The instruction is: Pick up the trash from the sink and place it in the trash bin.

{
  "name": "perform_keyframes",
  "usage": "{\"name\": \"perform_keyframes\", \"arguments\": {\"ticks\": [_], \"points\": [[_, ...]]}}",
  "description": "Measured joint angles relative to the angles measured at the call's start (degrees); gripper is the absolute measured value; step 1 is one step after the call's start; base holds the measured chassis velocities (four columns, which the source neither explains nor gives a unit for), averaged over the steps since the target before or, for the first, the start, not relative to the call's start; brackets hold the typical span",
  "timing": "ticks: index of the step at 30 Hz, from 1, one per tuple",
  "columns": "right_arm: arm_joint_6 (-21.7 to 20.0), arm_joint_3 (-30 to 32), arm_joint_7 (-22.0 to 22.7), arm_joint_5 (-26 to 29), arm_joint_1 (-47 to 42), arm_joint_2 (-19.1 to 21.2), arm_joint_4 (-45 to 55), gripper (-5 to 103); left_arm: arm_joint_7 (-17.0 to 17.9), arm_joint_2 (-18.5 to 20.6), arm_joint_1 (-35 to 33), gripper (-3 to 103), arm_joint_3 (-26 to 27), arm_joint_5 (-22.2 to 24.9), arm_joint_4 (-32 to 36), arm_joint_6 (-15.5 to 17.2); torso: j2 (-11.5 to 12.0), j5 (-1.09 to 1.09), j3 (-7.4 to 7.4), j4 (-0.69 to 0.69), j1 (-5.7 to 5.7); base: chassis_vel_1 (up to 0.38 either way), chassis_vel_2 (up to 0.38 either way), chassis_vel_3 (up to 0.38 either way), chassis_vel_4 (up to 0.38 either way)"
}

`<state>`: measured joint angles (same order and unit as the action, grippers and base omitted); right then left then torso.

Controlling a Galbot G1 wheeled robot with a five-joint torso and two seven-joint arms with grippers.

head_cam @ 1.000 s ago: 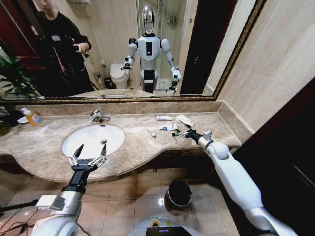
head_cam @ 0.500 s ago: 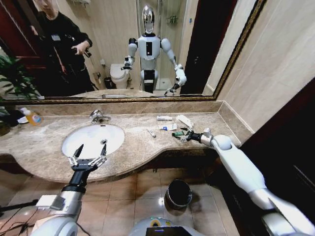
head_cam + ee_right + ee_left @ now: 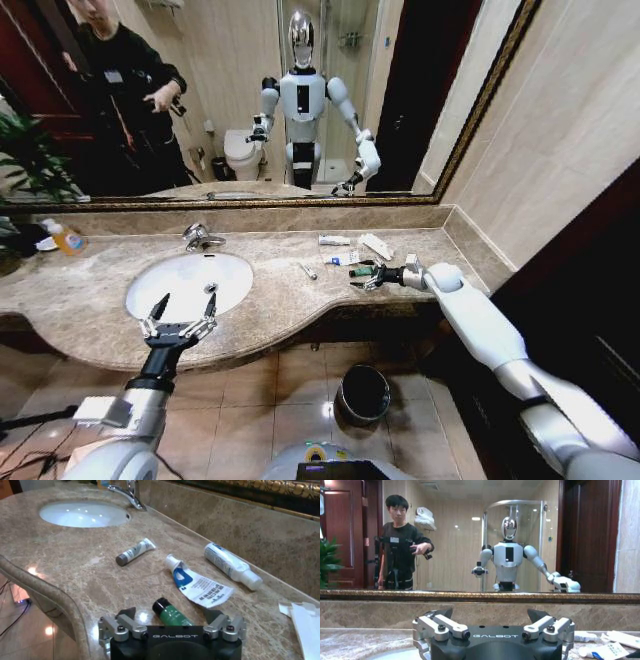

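The trash lies right of centre on the beige marble countertop [image 3: 300, 300]: a small green tube with a black cap [image 3: 169, 614], a flattened white-and-blue tube [image 3: 197, 584], a white tube [image 3: 231, 565] and a grey-capped tube [image 3: 134, 551]. The right gripper [image 3: 372, 277], fingers apart, straddles the green one. The white oval sink [image 3: 188, 285] holds nothing; the round dark trash bin [image 3: 362, 393] stands on the floor at lower centre. The left gripper [image 3: 180, 318] hovers spread at the sink's near rim.

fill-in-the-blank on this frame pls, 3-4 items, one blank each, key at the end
1. The trash lies on the countertop, to the ____ of the sink.
2. The right gripper hangs just over the small ____ tube.
3. The trash bin stands on the ____.
4. The left gripper is by the sink's front rim, fingers ____.

Missing words: right; green; floor; open
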<state>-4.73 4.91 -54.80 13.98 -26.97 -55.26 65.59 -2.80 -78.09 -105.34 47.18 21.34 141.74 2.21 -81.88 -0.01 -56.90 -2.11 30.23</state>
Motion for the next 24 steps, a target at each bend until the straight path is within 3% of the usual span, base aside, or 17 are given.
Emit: {"name": "perform_keyframes", "arguments": {"ticks": [3, 8, 10, 13, 16, 20, 24], "points": [[-0.2, -0.4, 0.1, 0.0, 0.6, 0.0, -0.7, 84, 0.0, 0.0, 0.0, 100, 0.0, 0.0, 0.0, 0.0, 0.0, 0.01, 0.0, 0.0, 0.0, 0.0, 0.0, 0.0, 0.0], [-0.7, -0.7, 0.2, 0.8, 1.3, 0.1, -2.1, 62, 0.0, 0.0, 0.0, 100, 0.0, 0.0, 0.0, 0.0, 0.0, 0.01, 0.0, 0.0, 0.0, 0.0, 0.0, 0.0, 0.0], [-0.7, -0.7, 0.2, 1.1, 1.5, 0.1, -2.5, 62, 0.0, 0.0, 0.0, 100, 0.0, 0.0, 0.0, 0.0, 0.0, 0.0, 0.0, 0.0, 0.0, 0.0, 0.0, 0.0, 0.0], [-0.7, -0.2, 0.5, 2.0, 1.4, 0.2, -3.2, 45, 0.0, 0.0, 0.0, 100, 0.0, 0.0, 0.0, 0.0, 0.0, 0.0, 0.0, 0.0, 0.0, 0.0, 0.0, 0.0, 0.0], [-0.8, 0.2, 1.0, 2.4, 0.7, 0.3, -3.1, 38, 0.0, 0.0, 0.0, 100, 0.0, 0.0, 0.0, 0.0, 0.0, 0.02, 0.0, 0.0, 0.0, 0.0, 0.0, 0.0, 0.0], [-0.7, 0.4, 1.7, 2.7, 0.1, 0.4, -2.7, 44, 0.0, 0.0, 0.0, 100, 0.0, 0.0, 0.0, 0.0, 0.0, 0.0, 0.01, 0.0, -0.01, 0.0, 0.0, 0.0, 0.0], [-0.6, 0.5, 4.0, 3.2, -0.3, 0.3, -2.6, 31, 0.0, 0.0, 0.0, 100, 0.0, 0.0, 0.0, 0.0, 0.0, 0.01, 0.01, 0.0, -0.01, 0.0, 0.0, 0.0, 0.0]]}}
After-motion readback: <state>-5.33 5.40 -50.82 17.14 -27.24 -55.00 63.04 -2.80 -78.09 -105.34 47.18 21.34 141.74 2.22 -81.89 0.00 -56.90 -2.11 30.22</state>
